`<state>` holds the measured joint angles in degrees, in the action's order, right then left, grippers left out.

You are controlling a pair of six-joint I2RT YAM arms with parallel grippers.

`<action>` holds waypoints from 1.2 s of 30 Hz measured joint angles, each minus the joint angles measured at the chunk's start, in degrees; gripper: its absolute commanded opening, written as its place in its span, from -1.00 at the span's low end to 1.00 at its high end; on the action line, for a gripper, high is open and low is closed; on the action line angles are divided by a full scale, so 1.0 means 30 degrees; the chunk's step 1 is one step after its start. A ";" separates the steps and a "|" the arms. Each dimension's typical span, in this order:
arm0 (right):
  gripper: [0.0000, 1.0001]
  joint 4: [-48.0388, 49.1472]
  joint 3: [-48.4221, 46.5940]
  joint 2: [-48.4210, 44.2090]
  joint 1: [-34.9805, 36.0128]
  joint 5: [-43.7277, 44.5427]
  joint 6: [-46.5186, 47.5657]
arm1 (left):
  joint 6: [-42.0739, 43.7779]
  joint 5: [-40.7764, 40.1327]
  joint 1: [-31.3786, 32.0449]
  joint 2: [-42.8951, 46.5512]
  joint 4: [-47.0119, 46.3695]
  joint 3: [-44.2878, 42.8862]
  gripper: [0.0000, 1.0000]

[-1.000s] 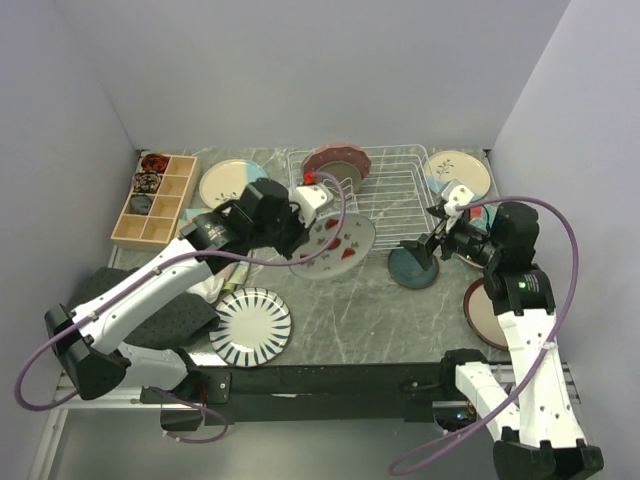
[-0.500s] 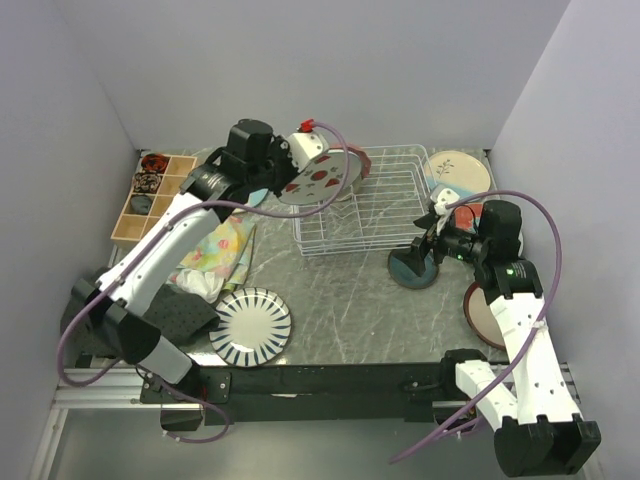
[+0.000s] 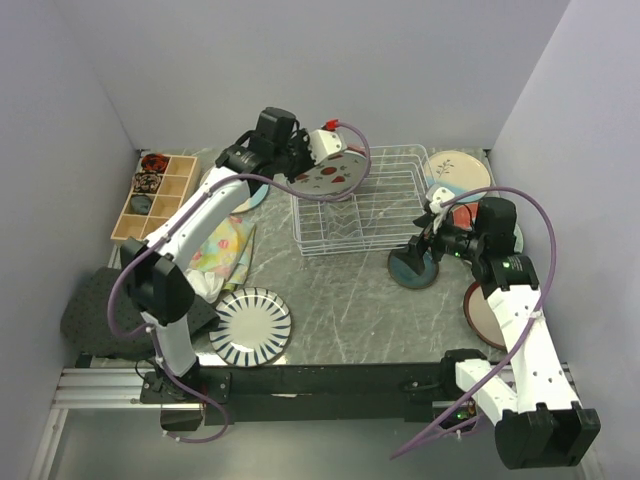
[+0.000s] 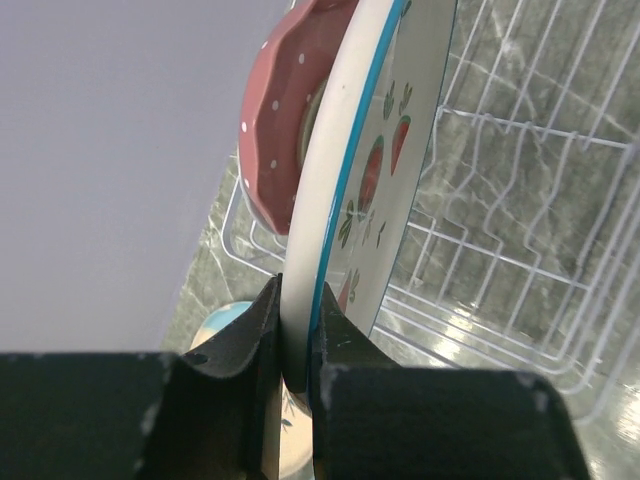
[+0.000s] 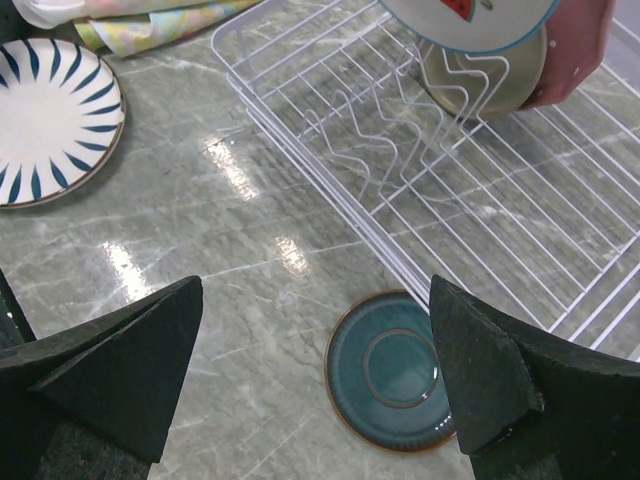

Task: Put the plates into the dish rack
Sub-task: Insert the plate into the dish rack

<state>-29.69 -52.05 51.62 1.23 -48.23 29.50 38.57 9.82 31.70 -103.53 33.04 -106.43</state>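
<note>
Over the dish rack (image 3: 400, 190), the left gripper (image 4: 296, 345) pinched the stiff, probably slippery and breakable watermelon plate (image 4: 388, 160) by its rim; the right gripper (image 5: 312, 372) hung open.

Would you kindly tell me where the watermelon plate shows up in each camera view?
Top external: watermelon plate upper centre, above the left end of the dish rack.
Left wrist: plate edge-on at centre, pinched by the left gripper.
Right wrist: plate cut off at the top edge, right of centre.
Shared landmark: the dish rack.
</note>
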 measured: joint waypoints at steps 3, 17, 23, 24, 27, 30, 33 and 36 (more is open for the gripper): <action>1.00 -0.0058 0.0000 0.0306 0.0015 0.0160 0.0131 | 0.0430 0.0393 -0.0226 -0.0852 -0.0182 -0.0619 -0.99; 1.00 -0.0430 0.0000 0.0729 0.0036 0.0627 0.0561 | 0.1785 0.1370 -0.0488 -0.2492 -0.0350 -0.2659 -0.99; 1.00 -0.0495 0.0000 0.0816 0.0036 0.0707 0.0641 | 0.1923 0.1698 -0.0510 -0.2965 -0.0597 -0.2783 -0.99; 1.00 -0.0495 0.0000 0.0838 0.0036 0.0699 0.0641 | 0.1923 0.1770 -0.0510 -0.3053 -0.0619 -0.2783 -0.99; 1.00 -0.0525 0.0000 0.0882 0.0036 0.0707 0.0641 | 0.1923 0.1865 -0.0510 -0.3271 -0.0663 -0.2783 -0.99; 1.00 -0.0539 0.0000 0.0889 0.0036 0.0707 0.0648 | 0.1923 0.1865 -0.0510 -0.3490 -0.0670 -0.2820 -0.99; 1.00 -0.0546 0.0000 0.0903 0.0036 0.0707 0.0656 | 0.1923 0.1938 -0.0510 -0.3825 -0.0860 -0.3031 -0.99; 1.00 -0.0546 0.0000 0.0954 0.0036 0.0707 0.0692 | 0.1916 0.1909 -0.0510 -0.4065 -0.1107 -0.3140 -0.99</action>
<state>-31.33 -52.05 54.48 1.34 -46.11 31.57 44.31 15.55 30.17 -115.72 29.71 -115.85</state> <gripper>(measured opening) 0.998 0.138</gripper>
